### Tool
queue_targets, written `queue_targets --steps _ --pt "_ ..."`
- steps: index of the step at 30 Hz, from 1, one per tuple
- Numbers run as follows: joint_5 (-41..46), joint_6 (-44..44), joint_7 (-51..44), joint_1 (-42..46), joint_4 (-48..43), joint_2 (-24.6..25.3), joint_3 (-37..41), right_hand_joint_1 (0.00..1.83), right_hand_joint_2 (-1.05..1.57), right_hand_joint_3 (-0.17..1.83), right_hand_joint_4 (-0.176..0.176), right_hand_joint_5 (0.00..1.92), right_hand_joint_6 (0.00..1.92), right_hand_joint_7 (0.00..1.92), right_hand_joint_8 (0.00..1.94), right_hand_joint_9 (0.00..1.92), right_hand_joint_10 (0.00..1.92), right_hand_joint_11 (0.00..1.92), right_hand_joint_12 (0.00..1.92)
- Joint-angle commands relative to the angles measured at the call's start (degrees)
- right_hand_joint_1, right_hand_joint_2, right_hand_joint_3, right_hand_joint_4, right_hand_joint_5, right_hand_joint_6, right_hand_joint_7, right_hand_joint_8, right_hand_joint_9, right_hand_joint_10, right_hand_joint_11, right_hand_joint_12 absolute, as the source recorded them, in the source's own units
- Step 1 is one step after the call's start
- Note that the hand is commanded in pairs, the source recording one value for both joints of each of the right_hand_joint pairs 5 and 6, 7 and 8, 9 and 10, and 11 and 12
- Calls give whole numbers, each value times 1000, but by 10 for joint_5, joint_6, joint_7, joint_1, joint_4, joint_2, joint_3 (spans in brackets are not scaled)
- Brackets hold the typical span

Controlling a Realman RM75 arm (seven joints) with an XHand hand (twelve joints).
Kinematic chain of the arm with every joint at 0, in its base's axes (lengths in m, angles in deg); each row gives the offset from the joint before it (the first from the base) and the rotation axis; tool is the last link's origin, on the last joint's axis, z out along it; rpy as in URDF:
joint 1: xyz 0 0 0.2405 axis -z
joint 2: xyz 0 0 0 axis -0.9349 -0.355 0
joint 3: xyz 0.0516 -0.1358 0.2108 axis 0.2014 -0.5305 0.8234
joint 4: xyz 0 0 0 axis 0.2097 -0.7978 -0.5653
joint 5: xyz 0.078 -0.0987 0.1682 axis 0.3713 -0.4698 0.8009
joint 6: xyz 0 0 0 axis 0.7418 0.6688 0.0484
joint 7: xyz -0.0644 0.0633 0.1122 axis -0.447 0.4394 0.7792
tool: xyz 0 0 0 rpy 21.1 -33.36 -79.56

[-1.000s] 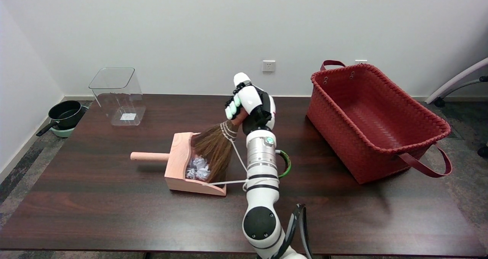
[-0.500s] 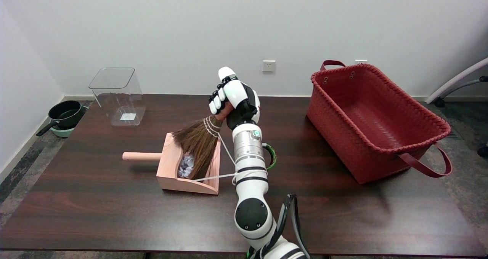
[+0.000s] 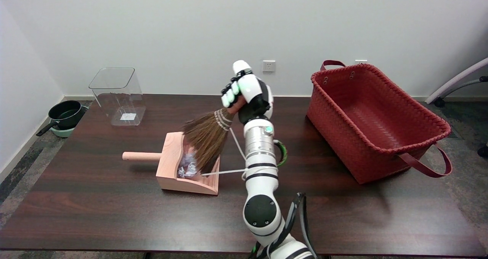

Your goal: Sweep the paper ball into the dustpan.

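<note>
One moment on, my right hand (image 3: 248, 95), gripping the broom (image 3: 207, 137), has lifted it back; the paper ball (image 3: 188, 167) sits inside the dustpan (image 3: 169, 175).

The paper ball (image 3: 187, 167) is largely covered by the brush bristles (image 3: 206, 140); only a pale crumpled patch shows inside the dustpan (image 3: 172, 175). The brush handle is concealed within the right hand (image 3: 247, 96), and the palm side of the fingers cannot be seen. The right arm (image 3: 263, 198) is cut off by the lower edge. The pan (image 3: 65, 114) beside the table is partly hidden by the table's corner (image 3: 82, 118).
</note>
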Motion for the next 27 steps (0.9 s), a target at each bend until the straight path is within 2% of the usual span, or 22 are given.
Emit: queue_targets --steps 1,6,10,12,15,23,27 --pt "-59 -69 1 25 83 -21 72 934 1571 1418 0 1920 1920 1920 1920 1920 1920 1920 1920" --pt "-60 -122 -7 29 110 -84 70 924 1571 1419 0 1920 1920 1920 1920 1920 1920 1920 1920" --pt "-88 -118 -11 30 138 -138 51 939 1571 1402 0 1920 1920 1920 1920 1920 1920 1920 1920" --pt "-121 -115 -13 26 149 -170 27 960 1571 1393 0 1920 1920 1920 1920 1920 1920 1920 1920" --pt "-113 -118 -14 17 149 -235 -27 964 1571 1387 0 1920 1920 1920 1920 1920 1920 1920 1920" --pt "29 -63 -14 -8 174 -319 -105 964 1571 1402 0 1920 1920 1920 1920 1920 1920 1920 1920" --pt "95 -29 -12 -20 211 -363 -97 964 1571 1407 0 1920 1920 1920 1920 1920 1920 1920 1920"
